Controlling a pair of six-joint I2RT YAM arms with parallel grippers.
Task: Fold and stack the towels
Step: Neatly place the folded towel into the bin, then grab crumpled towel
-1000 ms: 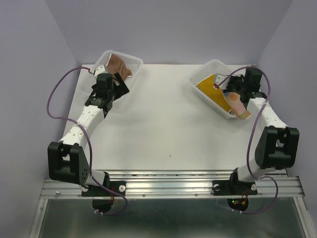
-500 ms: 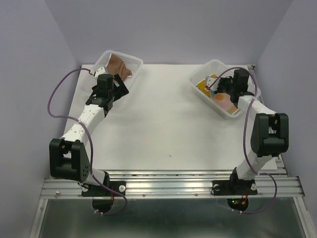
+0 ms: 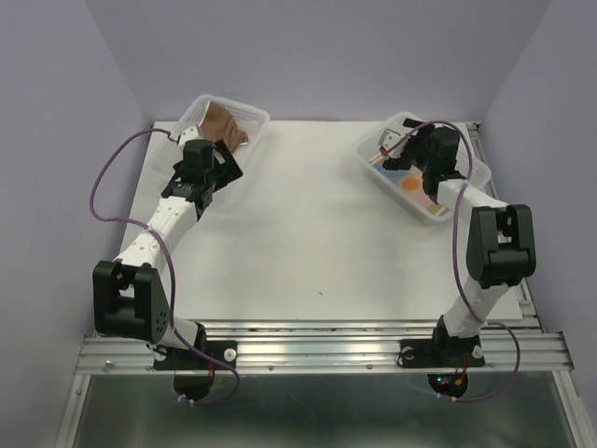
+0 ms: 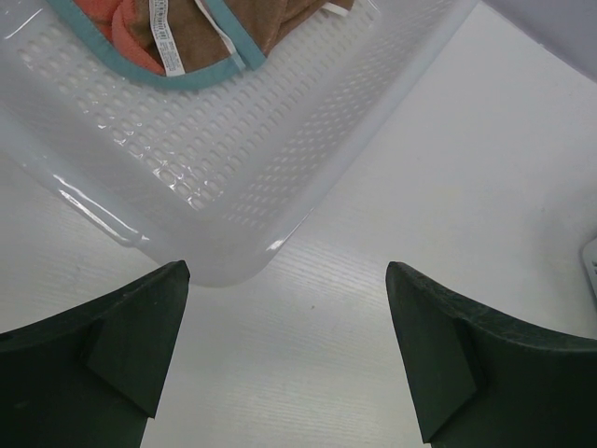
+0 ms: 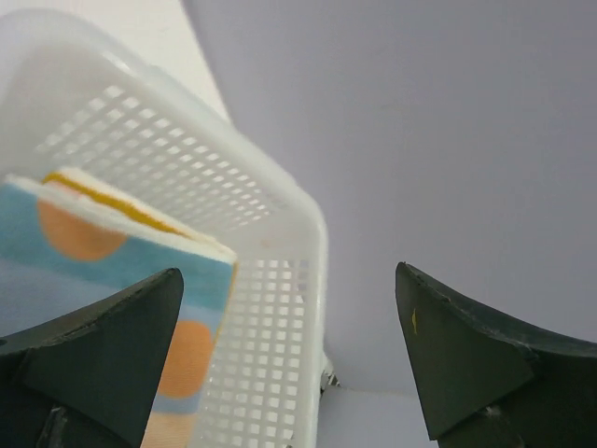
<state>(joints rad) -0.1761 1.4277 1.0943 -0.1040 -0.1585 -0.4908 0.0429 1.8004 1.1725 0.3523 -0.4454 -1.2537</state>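
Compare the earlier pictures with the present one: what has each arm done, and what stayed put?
The right arm swung from the near end of the right basket toward its far end, and its jaws opened, letting go of the cloth they carried. A light blue towel with orange dots now lies in that basket. The left arm stayed by the left basket, jaws open, brown towel untouched.

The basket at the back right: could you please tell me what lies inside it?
A folded light blue towel with orange dots lies on top in the basket; a mustard yellow edge peeks from beneath. Anything lower is covered.
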